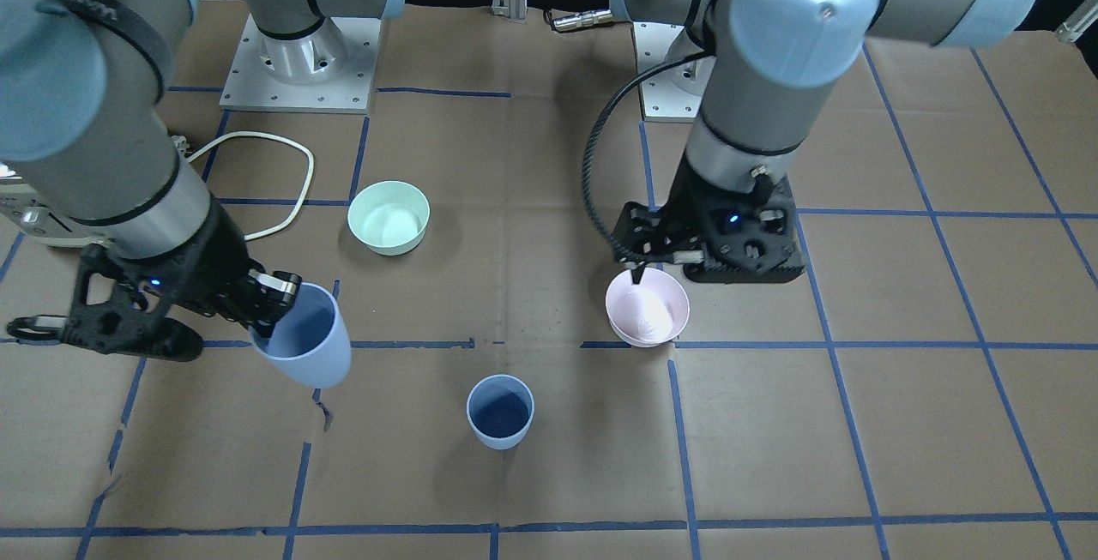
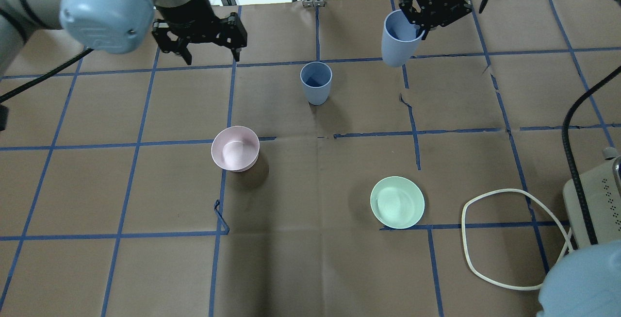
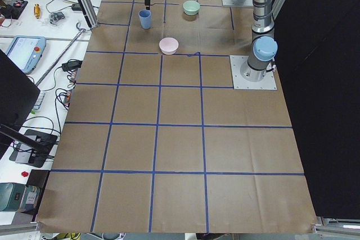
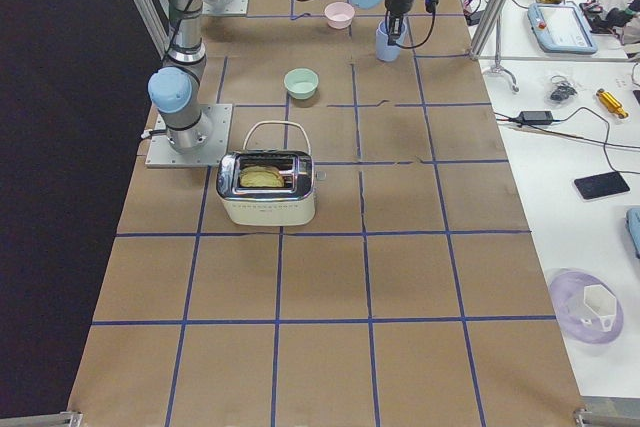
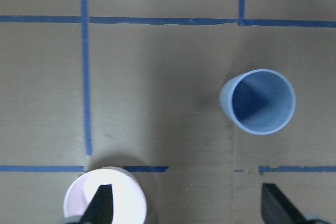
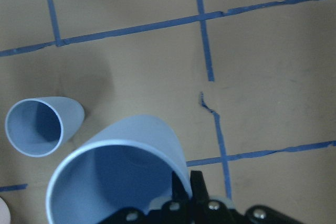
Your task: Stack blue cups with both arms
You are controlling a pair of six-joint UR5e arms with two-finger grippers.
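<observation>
One blue cup (image 2: pixel 316 82) stands upright on the table at mid-far; it also shows in the front view (image 1: pixel 500 411) and the left wrist view (image 5: pixel 257 102). My right gripper (image 2: pixel 421 26) is shut on the rim of the second blue cup (image 2: pixel 399 40) and holds it tilted above the table, to the right of the standing cup. The held cup fills the bottom of the right wrist view (image 6: pixel 121 177). My left gripper (image 2: pixel 212 57) is open and empty, hovering left of the standing cup, with the pale pink bowl (image 5: pixel 105 203) under one finger.
The pink bowl (image 2: pixel 235 148) sits left of centre and a mint-green bowl (image 2: pixel 397 202) right of centre. A toaster (image 2: pixel 592 200) and its looped white cable (image 2: pixel 490 239) lie at the right edge. Blue tape lines grid the brown paper.
</observation>
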